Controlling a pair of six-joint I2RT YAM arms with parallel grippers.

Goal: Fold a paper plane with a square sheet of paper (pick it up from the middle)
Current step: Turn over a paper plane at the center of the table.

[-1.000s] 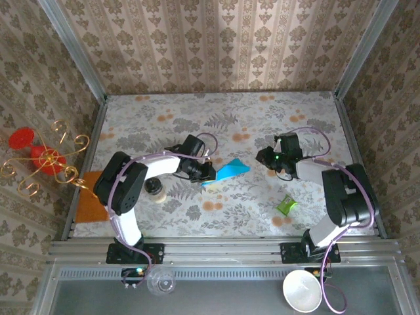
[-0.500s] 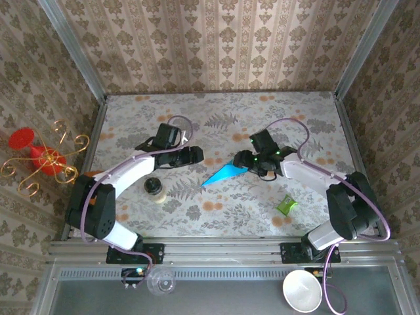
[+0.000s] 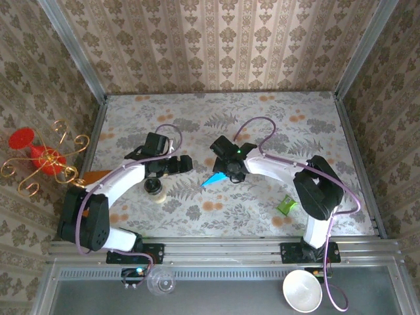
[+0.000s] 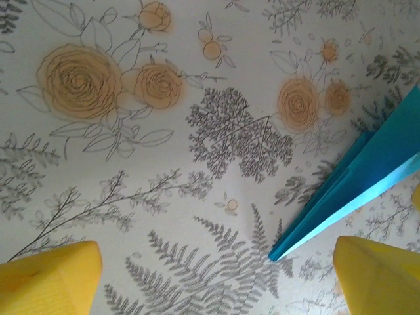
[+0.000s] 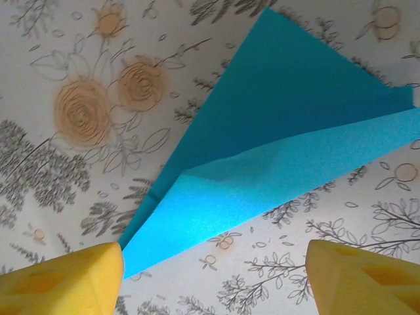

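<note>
- While the plane [image 3: 215,177] lies flat in the middle of the tabletop [image 3: 275,125], nothing grips it.
- Right fingers [image 5: 62,279] stand wide apart just above it, its folded wings spread between them.
- Left fingers [image 4: 46,279] are apart too, empty, hovering over the floral tabletop with the plane's pointed nose close to one of them.
- A small jar [image 3: 155,188] stands near the left fingers.
- A green wrapper [image 3: 286,205] sits well off to the right.

You look down on a table [image 3: 197,111] spread with a pale cloth [image 3: 282,111] of grey ferns and orange blooms. Walls [image 3: 216,46] papered in beige damask stripes close it in on three sides. Metal posts [image 3: 71,49] stand at the far corners, and a metal rail [image 3: 223,248] runs along the near edge. Light is soft, even.
</note>
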